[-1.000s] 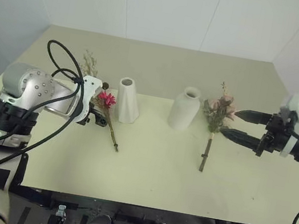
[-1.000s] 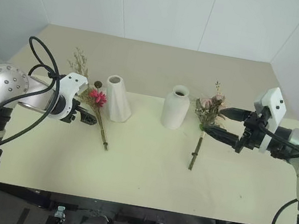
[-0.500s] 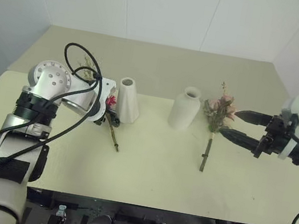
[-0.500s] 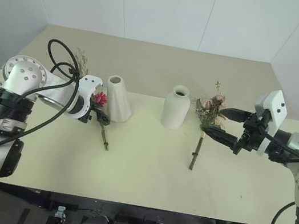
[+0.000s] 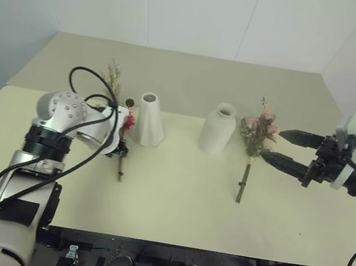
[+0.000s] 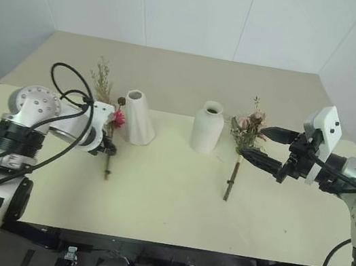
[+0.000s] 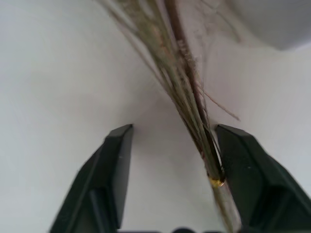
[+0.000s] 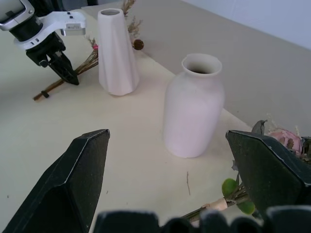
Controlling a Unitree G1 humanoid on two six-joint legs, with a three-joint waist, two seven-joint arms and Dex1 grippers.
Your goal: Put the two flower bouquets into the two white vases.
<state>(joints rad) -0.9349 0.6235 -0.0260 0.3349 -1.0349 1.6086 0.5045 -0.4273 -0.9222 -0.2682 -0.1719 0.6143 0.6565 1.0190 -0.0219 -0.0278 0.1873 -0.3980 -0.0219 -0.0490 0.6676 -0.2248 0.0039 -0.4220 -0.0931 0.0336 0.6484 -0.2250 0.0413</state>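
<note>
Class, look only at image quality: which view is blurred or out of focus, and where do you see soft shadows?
Left wrist view: the stems between the left hand fingers are soft and out of focus, as is the white shape above. Right wrist view: the near fingers blur slightly, while the rounded vase is sharp. Left eye view: even light, a faint shadow beside the cone vase.

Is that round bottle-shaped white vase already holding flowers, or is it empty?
Empty. The bottle-shaped vase stands upright with a dark, bare mouth; the pink rose bouquet lies flat on the table beside it.
</note>
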